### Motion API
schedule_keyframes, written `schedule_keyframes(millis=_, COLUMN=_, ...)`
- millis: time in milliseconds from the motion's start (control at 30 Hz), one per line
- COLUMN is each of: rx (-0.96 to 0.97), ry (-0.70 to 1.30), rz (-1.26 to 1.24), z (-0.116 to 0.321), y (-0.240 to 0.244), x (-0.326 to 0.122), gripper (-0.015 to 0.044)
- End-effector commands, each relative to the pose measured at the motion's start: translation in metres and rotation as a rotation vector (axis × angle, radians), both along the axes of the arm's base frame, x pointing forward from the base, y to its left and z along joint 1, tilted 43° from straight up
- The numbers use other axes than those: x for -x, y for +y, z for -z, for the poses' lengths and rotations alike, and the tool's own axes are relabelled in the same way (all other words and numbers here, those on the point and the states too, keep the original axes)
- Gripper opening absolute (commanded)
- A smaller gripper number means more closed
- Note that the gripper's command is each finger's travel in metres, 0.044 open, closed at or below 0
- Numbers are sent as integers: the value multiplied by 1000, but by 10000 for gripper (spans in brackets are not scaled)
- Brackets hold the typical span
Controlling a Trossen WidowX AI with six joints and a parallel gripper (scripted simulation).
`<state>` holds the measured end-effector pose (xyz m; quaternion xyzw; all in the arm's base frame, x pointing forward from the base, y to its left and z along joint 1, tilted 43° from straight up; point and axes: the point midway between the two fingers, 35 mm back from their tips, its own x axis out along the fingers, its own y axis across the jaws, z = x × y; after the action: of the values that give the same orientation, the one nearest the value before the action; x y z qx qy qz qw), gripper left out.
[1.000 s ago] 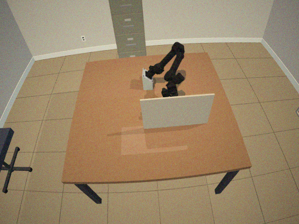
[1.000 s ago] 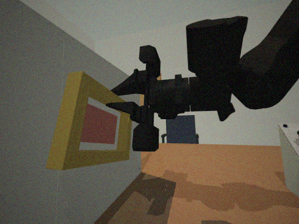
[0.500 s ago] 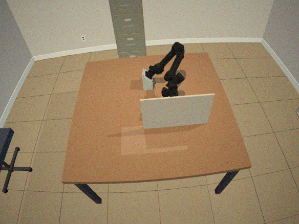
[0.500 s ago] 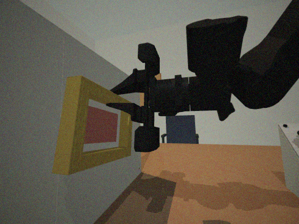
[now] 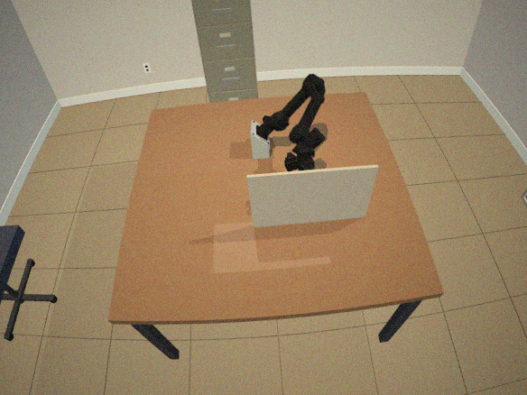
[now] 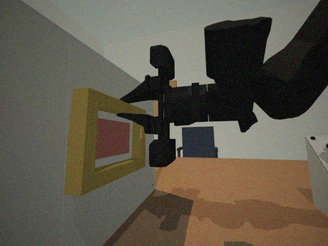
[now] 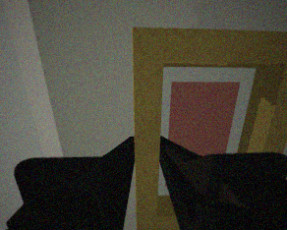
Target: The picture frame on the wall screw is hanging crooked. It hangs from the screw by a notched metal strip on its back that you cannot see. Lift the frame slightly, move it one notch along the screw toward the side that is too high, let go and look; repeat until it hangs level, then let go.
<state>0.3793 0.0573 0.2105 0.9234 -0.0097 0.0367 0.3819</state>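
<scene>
The picture frame (image 6: 77, 140) (image 7: 211, 46) is gold, with a pale mat and a red picture. In the exterior view it is against the grey wall panel; its near side edge stands almost upright, with its foot slightly left of its top. My gripper (image 6: 119, 107) (image 7: 145, 141) is shut on the frame's top bar, one finger above and one below. In the wrist view that bar runs upright between the fingertips. The screw and the notched strip are hidden. In the top view the panel hides the frame, and the fingertips cannot be made out.
The wall panel (image 5: 311, 196) (image 6: 33, 109) stands on the wooden table (image 5: 180, 280) (image 6: 238, 174). A white box (image 5: 260, 148) (image 6: 317, 154) with dark dots stands near the arm's other end. A filing cabinet (image 5: 227, 45) and a dark blue chair (image 5: 10, 248) (image 6: 197, 141) are beyond the table.
</scene>
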Motion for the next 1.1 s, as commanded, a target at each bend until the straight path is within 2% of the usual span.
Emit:
schedule_keyframes(millis=0, rx=25, ry=2, rz=-1, z=0, y=0, x=0, gripper=0)
schedule_keyframes(millis=200, rx=60, ry=1, rz=1, z=0, y=0, x=0, gripper=0)
schedule_keyframes(millis=533, rx=36, ry=-1, rz=3, z=0, y=0, x=0, gripper=260)
schedule_keyframes(millis=700, rx=23, ry=0, rz=1, z=-1, y=1, x=6, gripper=260)
schedule_keyframes(millis=1067, rx=-194, ry=12, rz=-23, z=7, y=1, x=95, gripper=260)
